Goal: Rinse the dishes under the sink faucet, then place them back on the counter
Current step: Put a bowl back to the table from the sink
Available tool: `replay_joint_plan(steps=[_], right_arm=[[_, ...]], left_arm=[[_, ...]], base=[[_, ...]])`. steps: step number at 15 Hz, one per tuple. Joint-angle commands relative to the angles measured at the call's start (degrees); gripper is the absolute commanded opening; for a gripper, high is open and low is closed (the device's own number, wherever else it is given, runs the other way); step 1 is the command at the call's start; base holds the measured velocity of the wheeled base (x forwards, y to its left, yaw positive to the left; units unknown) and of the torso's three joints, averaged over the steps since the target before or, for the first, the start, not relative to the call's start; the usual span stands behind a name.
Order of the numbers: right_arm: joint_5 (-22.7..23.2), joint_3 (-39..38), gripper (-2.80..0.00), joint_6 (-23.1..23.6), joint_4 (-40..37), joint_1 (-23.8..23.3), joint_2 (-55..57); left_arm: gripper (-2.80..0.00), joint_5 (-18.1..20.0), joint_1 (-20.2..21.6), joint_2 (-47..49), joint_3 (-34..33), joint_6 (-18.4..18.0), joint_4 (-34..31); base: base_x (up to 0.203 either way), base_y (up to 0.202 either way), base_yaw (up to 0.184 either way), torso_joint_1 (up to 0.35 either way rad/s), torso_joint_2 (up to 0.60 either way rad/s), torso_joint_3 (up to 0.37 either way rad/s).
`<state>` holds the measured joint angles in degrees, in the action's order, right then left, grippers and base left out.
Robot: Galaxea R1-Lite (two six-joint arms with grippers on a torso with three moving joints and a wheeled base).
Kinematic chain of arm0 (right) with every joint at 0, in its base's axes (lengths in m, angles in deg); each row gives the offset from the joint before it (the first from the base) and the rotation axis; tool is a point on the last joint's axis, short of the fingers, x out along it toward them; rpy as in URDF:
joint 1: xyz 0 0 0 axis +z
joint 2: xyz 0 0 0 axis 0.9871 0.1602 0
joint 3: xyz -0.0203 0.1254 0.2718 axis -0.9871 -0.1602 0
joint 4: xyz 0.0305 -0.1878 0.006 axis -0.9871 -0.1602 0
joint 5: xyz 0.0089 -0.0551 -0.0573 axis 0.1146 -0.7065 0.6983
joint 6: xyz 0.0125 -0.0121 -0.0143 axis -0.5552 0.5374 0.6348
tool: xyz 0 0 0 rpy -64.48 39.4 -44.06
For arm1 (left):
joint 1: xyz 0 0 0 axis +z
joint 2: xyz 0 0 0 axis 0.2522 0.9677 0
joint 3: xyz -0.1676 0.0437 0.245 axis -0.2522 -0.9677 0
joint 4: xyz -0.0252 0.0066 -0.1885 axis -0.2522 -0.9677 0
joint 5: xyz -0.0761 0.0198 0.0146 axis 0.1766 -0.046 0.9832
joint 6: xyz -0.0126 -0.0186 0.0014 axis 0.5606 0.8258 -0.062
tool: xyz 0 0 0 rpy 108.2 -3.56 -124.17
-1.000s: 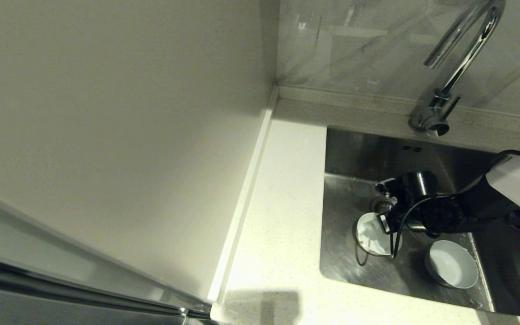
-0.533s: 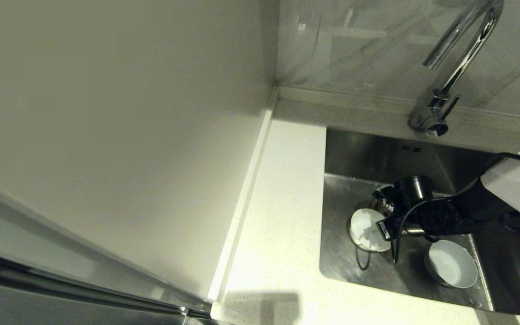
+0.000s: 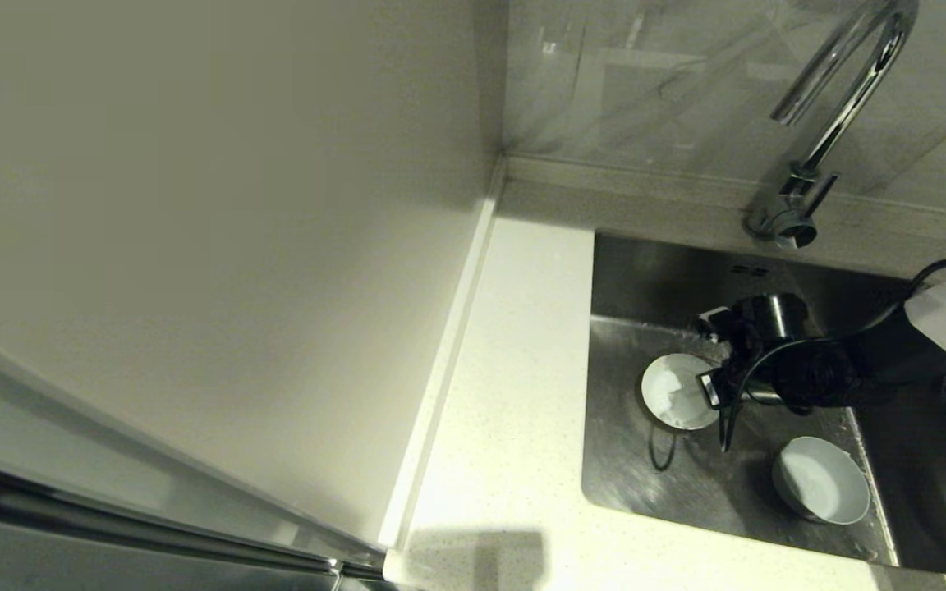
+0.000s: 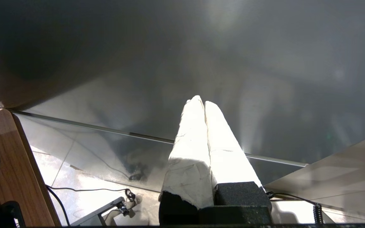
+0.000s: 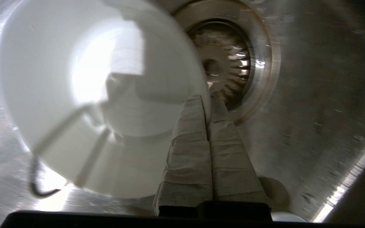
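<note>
My right gripper (image 3: 708,387) is down in the sink (image 3: 625,480), shut on the rim of a white bowl (image 3: 675,392). In the right wrist view the taped fingertips (image 5: 201,104) pinch the edge of that bowl (image 5: 84,95), which partly covers the round drain strainer (image 5: 233,63). A second pale bowl (image 3: 820,490) sits upright near the sink's front right. The chrome faucet (image 3: 842,98) stands behind the basin, its spout high above. No yellow bowl is in view. My left gripper (image 4: 204,103) is parked out of the head view, shut on nothing.
The speckled counter (image 3: 514,394) runs along the sink's left side, bounded by a plain off-white panel (image 3: 218,246). Two overflow slots (image 3: 748,269) mark the sink's back wall. A black cable (image 3: 723,427) hangs from my right wrist over the basin.
My right gripper has shut on the rim of the white bowl and moved slightly toward the back of the sink. The other bowl and the left arm have stayed put.
</note>
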<state>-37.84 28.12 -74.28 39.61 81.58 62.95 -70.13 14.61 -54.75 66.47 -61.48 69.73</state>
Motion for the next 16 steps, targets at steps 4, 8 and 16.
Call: replay_joint_plan(steps=[4, 8, 16], right_arm=[[-0.32, -2.49, -2.80, -0.43, -0.64, -7.52, -8.61], [-1.05, -3.19, -2.80, -2.36, -1.44, -14.35, -17.04], [-7.40, -17.46, -2.80, 6.52, 25.39, -21.30, -38.78]], left_arm=[[-2.80, 0.00, 0.00, 0.00, -0.18, 0.02, 0.00], [-2.80, 0.00, 0.00, 0.00, -0.16, 0.02, 0.00], [-2.80, 0.00, 0.00, 0.00, -0.18, 0.02, 0.00]], base=[[0.000, 0.000, 0.000, 0.000, 0.00, 0.000], [0.000, 0.000, 0.000, 0.000, 0.00, 0.000], [0.000, 0.000, 0.000, 0.000, 0.00, 0.000]])
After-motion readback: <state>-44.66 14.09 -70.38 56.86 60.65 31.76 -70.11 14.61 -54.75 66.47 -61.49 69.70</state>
